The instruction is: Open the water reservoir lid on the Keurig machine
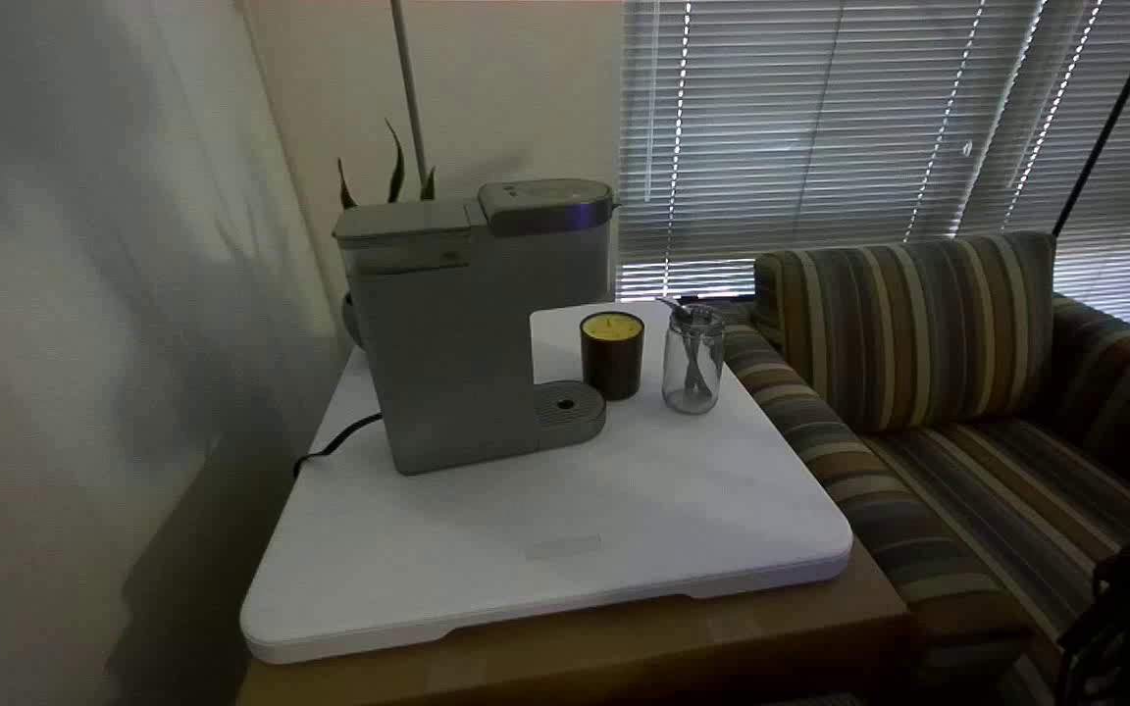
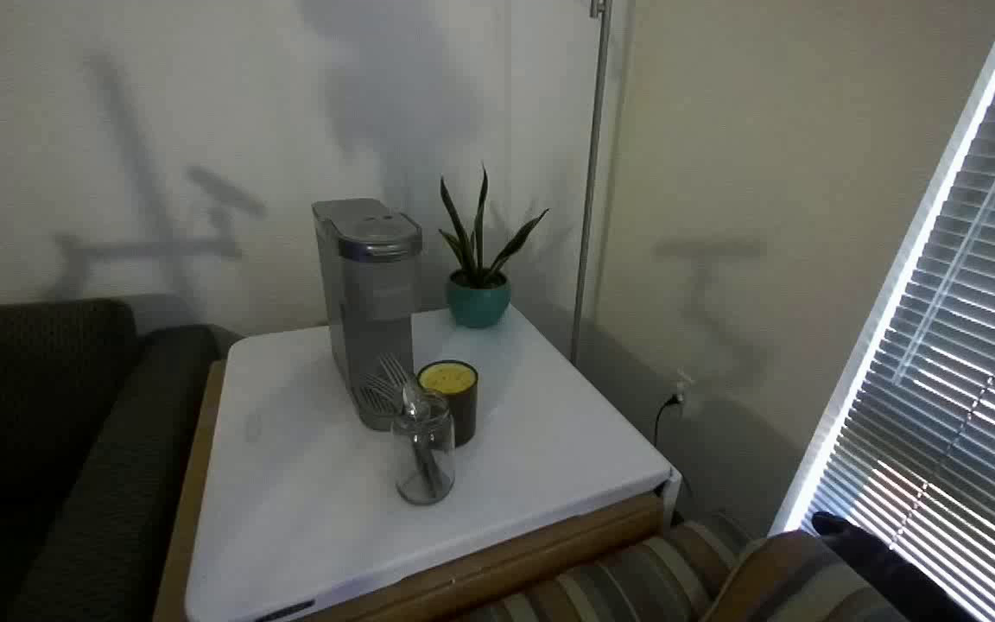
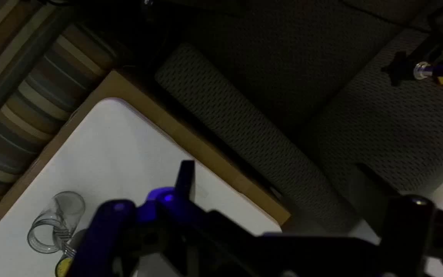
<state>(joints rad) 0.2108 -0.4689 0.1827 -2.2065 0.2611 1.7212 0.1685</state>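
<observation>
The grey Keurig machine (image 1: 457, 343) stands upright on the white tabletop (image 1: 624, 510); it also shows in an exterior view from its front (image 2: 377, 302). The water reservoir lid (image 1: 403, 220) is the flat grey panel on the machine's rear top and lies flat, closed. It also shows in an exterior view (image 2: 349, 207). In the wrist view my gripper (image 3: 274, 165) is open, with its fingers wide apart and nothing between them. It is above the table's edge and the dark couch, away from the machine. The machine does not show clearly in the wrist view.
A dark candle (image 1: 612, 368) and a glass jar with forks (image 1: 693, 368) stand by the machine's front. A potted plant (image 2: 478, 298) stands behind. A black cord (image 1: 337, 441) runs off the table. A striped armchair (image 1: 903, 343) and dark couch (image 2: 57, 449) flank the table.
</observation>
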